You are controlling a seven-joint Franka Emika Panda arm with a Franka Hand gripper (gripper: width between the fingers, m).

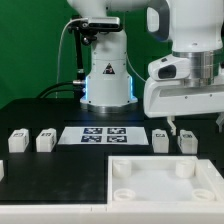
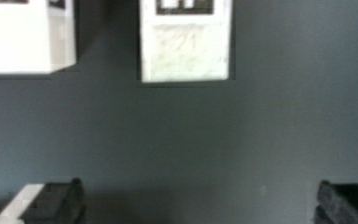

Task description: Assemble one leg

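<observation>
Four small white legs stand in a row on the black table: two at the exterior view's left [image 1: 17, 141] [image 1: 44, 141] and two at its right [image 1: 160, 138] [image 1: 186, 140]. My gripper [image 1: 188, 120] hangs just above and in front of the right pair. It is open wide and empty. In the wrist view the two legs [image 2: 25, 38] [image 2: 190, 42] lie ahead of the gripper [image 2: 202, 205] on the dark table. The nearer one shows a black-and-white marker at its far end. Both fingers [image 2: 51, 202] are far apart, with only bare table between them.
The marker board [image 1: 105, 134] lies flat between the two pairs of legs. A large white square tray-like piece [image 1: 150, 200] with round corner sockets fills the front right. The arm's white base [image 1: 107, 75] stands behind. Another white part [image 1: 2, 170] shows at the left edge.
</observation>
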